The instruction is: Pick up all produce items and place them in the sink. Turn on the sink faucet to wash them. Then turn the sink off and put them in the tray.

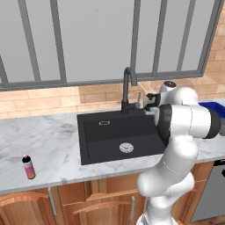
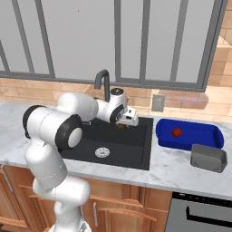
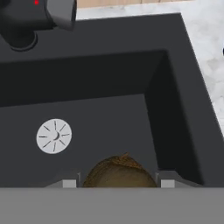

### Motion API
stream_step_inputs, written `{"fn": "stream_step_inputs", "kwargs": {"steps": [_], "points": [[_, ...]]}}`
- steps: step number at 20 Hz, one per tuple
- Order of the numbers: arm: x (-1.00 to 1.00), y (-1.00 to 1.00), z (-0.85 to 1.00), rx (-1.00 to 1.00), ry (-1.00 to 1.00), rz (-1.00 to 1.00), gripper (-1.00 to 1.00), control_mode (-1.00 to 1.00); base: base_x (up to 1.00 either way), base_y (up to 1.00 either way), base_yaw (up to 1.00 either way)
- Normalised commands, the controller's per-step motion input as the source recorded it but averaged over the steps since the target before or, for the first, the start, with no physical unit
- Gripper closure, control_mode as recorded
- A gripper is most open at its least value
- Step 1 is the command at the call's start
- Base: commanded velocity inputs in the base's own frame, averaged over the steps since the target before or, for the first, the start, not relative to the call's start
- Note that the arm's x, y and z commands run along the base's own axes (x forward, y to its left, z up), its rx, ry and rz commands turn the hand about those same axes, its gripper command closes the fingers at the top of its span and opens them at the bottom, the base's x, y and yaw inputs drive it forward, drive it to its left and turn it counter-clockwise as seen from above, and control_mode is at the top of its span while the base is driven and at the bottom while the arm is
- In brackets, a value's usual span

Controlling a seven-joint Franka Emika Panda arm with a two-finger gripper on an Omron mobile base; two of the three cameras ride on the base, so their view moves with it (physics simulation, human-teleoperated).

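A: What is the biggest thing here?

B: The grey-white marble tabletop (image 1: pixel 44 145). Set into it is the large rectangular matte-black sink (image 1: pixel 94 140), which has a round silver drain (image 1: pixel 126 147) in its floor. Behind the sink, at its back edge, stands the tall matte-black gooseneck faucet (image 1: pixel 128 88) with its curved spout.

A: And to the right of the sink?

B: Near the sink lies the shallow bright-blue rectangular tray (image 2: pixel 199 133). The small red ball (image 2: pixel 176 132) is inside it, in the half that is nearer to the sink. Just beside the tray, toward the front edge of the tabletop, stands a small grey rectangular container (image 2: pixel 208 157).

A: Where is the end effector?

B: The end effector (image 2: pixel 123 125) hangs above the sink, over its back right part. The hand view shows the dull brownish-olive ball (image 3: pixel 119 171) sitting between the two fingertips (image 3: pixel 69 183), so it is grasping this ball, above the sink floor and to the right of the drain.

A: Anything smaller?

B: A small pink bottle with a black cap (image 1: pixel 28 167) stands upright on the tabletop, well apart from the sink on its left.
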Motion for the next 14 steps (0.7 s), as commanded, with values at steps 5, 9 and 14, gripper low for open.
{"fn": "stream_step_inputs", "kwargs": {"steps": [5, 9, 14], "points": [[0.27, -0.77, 0.00, 0.01, 0.00, 0.00, 1.00, -1.00, 0.00, 0.00, 0.00], [0.28, -0.75, 0.00, 0.00, 0.00, 0.00, 1.00, -1.00, 0.00, 0.00, 0.00], [0.17, -0.71, 0.00, 0.00, 0.00, 0.00, 1.00, -1.00, 0.00, 0.00, 0.00]]}}
